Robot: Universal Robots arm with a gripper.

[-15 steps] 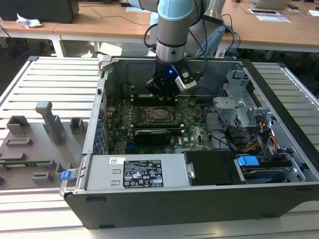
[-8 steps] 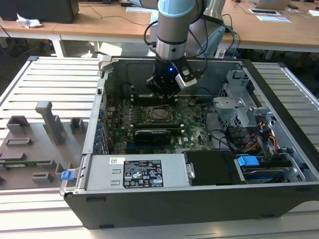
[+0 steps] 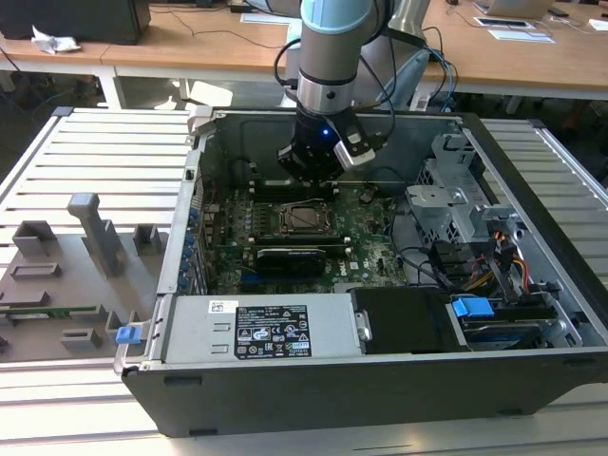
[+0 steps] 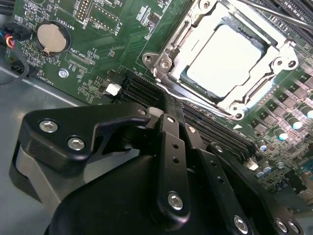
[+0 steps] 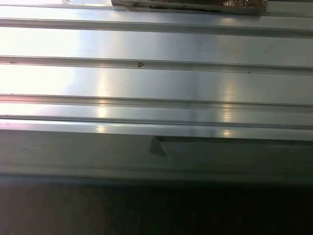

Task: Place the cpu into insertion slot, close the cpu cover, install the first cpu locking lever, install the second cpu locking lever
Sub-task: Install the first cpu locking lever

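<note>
Hovering at 12 o'clock of the cpu (image 4: 226,61) under its cover (image 4: 281,63), closed empty fingers (image 4: 168,115) risk scraping nearby slots.

cpu (image 4: 226,58) in insertion slot (image 4: 274,93)

Wooden desks (image 3: 237,43) stand behind a slatted metal table (image 3: 104,157).

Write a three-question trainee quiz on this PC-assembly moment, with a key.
1. True or false: the cpu lies in the insertion slot.
2. The cpu cover is: A) closed over the chip, B) lying on the grey fixture tray.
3. What round silver part sits on the motherboard in the second wrist view?

Key: 1 true. 2 A. 3 the coin battery.
</note>
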